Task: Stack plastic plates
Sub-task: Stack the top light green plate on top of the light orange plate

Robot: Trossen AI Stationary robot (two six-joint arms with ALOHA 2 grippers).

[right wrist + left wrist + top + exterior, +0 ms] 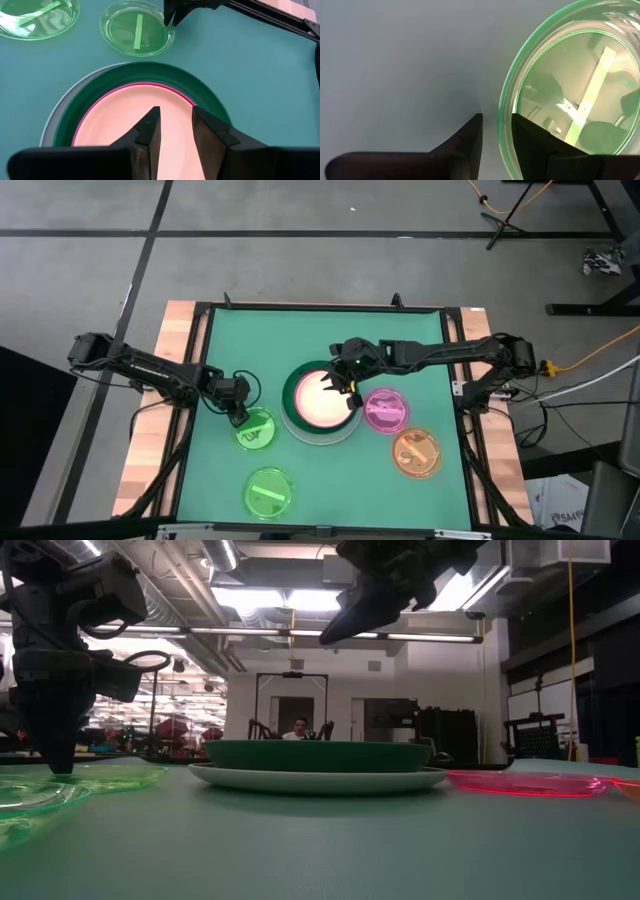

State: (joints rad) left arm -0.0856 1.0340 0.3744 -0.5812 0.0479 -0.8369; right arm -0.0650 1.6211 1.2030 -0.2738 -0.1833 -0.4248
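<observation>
Green tabletop (300, 340) carries everything: at centre frame, the right pincer (350, 392), fingers slightly apart and empty, hovers over the stacked plates (300, 420); left of it, the left pincer (238, 418) straddles the translucent green plate's (255, 430) rim.

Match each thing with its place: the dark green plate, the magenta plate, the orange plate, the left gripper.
Things:
1. dark green plate
2. magenta plate
3. orange plate
4. left gripper

Places:
A. at the rim of a translucent green plate
B. lying on the pale plate
C. farthest from the left gripper
D. close beside the dark green plate

Pairs: 1-B, 2-D, 3-C, 4-A
</observation>
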